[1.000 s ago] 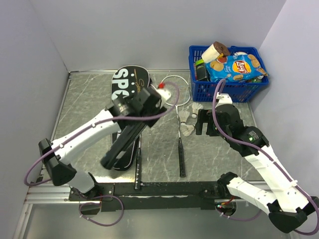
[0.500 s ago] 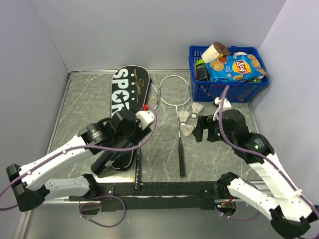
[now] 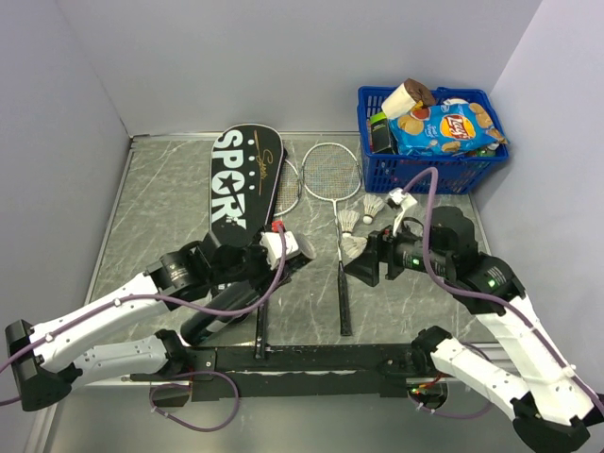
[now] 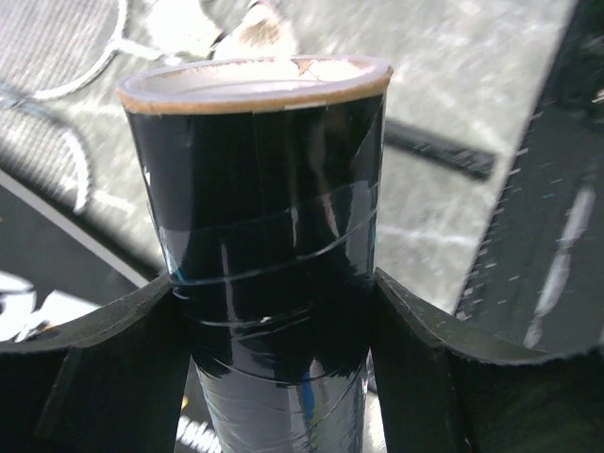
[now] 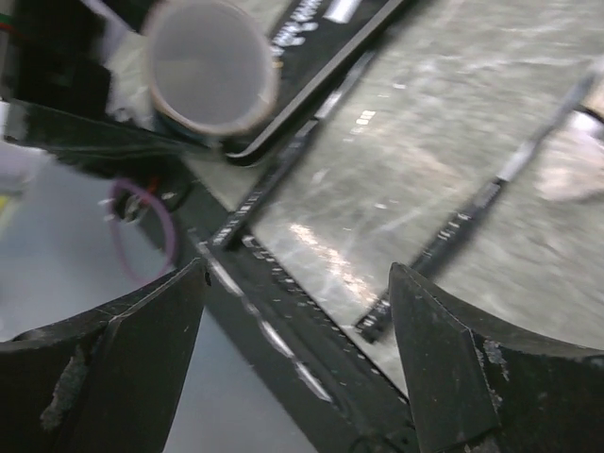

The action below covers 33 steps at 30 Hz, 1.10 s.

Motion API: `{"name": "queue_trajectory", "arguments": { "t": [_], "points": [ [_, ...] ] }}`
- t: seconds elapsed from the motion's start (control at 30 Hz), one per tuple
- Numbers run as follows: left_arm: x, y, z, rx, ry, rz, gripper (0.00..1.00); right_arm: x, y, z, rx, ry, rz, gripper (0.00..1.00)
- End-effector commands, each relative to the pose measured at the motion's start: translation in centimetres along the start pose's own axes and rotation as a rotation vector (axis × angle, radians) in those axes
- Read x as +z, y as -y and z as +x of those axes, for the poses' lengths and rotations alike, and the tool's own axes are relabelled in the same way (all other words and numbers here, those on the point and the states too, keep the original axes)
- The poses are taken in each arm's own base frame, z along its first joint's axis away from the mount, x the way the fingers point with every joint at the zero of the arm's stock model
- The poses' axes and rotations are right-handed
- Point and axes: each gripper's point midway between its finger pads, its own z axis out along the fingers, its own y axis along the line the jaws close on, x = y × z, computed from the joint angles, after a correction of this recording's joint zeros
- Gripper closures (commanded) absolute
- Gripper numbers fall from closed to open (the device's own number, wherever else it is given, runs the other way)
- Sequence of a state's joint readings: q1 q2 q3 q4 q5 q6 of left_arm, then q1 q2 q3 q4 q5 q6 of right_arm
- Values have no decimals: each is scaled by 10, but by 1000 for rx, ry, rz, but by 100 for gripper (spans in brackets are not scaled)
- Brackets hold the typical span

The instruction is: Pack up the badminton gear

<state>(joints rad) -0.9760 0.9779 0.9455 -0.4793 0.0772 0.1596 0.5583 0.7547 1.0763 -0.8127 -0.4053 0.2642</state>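
The tube (image 3: 241, 300) is being held slanted in the air near the front edge of the surface (image 3: 160, 208). The left tool (image 4: 274, 311) is grasping it round its body, with a jaw pressing on each side. A second ago it was being held high and steep over the cover (image 3: 241, 184). Since then the left arm has been pulling back and sinking, so the tube's open end is now pointing right, toward the other arm. The right wrist view is looking almost straight into that pale end, and nothing is showing inside it.

The right tool (image 3: 363, 267) is also shifting. It was up above and beside the shuttlecocks and is now swinging left and nearer, toward the tube's mouth. Its jaws are standing apart with nothing between them. The nearest shuttlecock (image 3: 354, 247) is resting on the surface well below its tip; they are not touching. The other shuttlecocks (image 3: 349, 221) are lying a little farther back.

Judging from this, the tube is being offered up for loading and the right arm is lining up to feed it, but no shuttlecock is going in yet. The rackets (image 3: 331, 173) are lying flat, one with its head partly under the cover, which is lying flat too. The basket (image 3: 425, 175) is sitting well apart at the far right. Most of the packing is looking undone.
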Motion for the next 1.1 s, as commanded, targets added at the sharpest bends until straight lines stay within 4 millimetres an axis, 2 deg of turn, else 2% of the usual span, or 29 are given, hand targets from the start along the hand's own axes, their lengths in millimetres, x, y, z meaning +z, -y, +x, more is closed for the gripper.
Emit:
{"name": "queue_trajectory", "arguments": {
  "t": [0.0, 0.17, 0.43, 0.67, 1.07],
  "points": [
    [-3, 23, -41, -39, 196, 116, 49, -5, -42, -31, -33, 74, -204, 18],
    [1, 41, -35, -53, 218, 194, 51, -4, -57, -40, -26, 55, -282, 21],
    [7, 62, -26, -57, 242, 250, 55, 9, -70, -46, 38, 18, -375, 35],
    [15, 65, -24, -50, 224, 251, 56, 23, -75, -35, 88, -47, -425, 45],
    [12, 60, -22, -48, 248, 217, 56, 40, -75, -12, 123, -128, -415, 49]
  ]
}}
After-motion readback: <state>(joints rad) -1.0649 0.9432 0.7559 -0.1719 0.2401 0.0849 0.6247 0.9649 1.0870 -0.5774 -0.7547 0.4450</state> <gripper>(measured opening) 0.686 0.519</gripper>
